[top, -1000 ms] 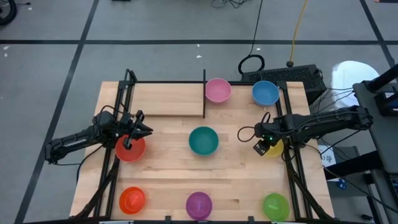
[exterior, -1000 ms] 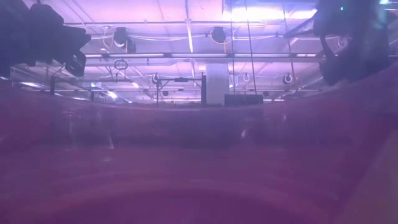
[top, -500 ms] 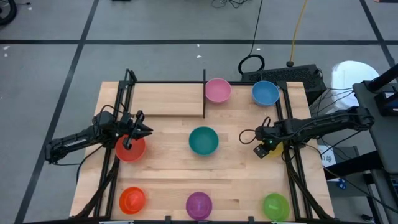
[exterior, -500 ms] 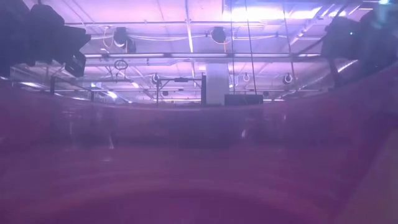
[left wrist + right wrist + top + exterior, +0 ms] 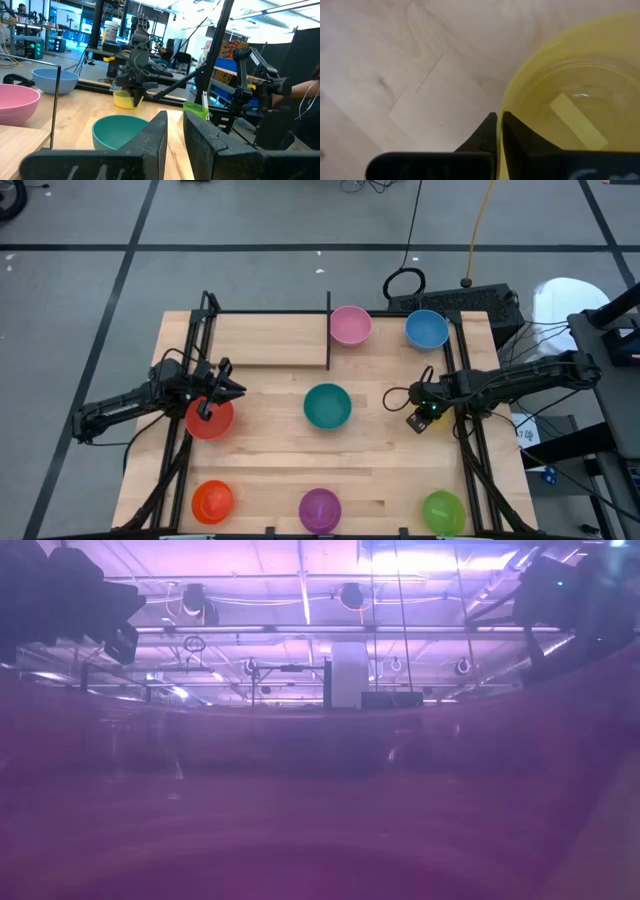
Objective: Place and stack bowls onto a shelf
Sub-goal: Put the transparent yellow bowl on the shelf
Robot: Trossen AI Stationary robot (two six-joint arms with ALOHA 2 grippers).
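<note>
My right gripper [image 5: 499, 120] is shut on the yellow bowl [image 5: 580, 95] at the table's right side, and the arm [image 5: 500, 385] covers most of the bowl from above. My left gripper [image 5: 175, 127] hovers level over the red bowl [image 5: 210, 422] at the left, its fingers a narrow gap apart with nothing between them. The teal bowl [image 5: 327, 405] sits mid-table. The pink bowl [image 5: 350, 325] and blue bowl [image 5: 427, 329] stand at the far edge. The orange [image 5: 213, 500], purple [image 5: 320, 508] and green [image 5: 443, 510] bowls line the near edge. The shelf [image 5: 265, 340] lies at the far left. My right gripper pinches the yellow bowl's rim [image 5: 504, 102] on the side toward the table's middle, one finger [image 5: 489, 129] outside the wall and one [image 5: 516, 131] inside. The fingers come from above, pointing down. The bowl [image 5: 124, 99] stands upright under the gripper.
The shelf's upright divider [image 5: 328, 330] stands just left of the pink bowl. Black frame rods [image 5: 190, 350] run along both table sides. In the low view the purple bowl [image 5: 320, 800] fills most of the picture. Bare wood lies between the teal bowl and the near row.
My right gripper has sunk a little over the yellow bowl and has shut on its rim. The bowl stays where it was.
</note>
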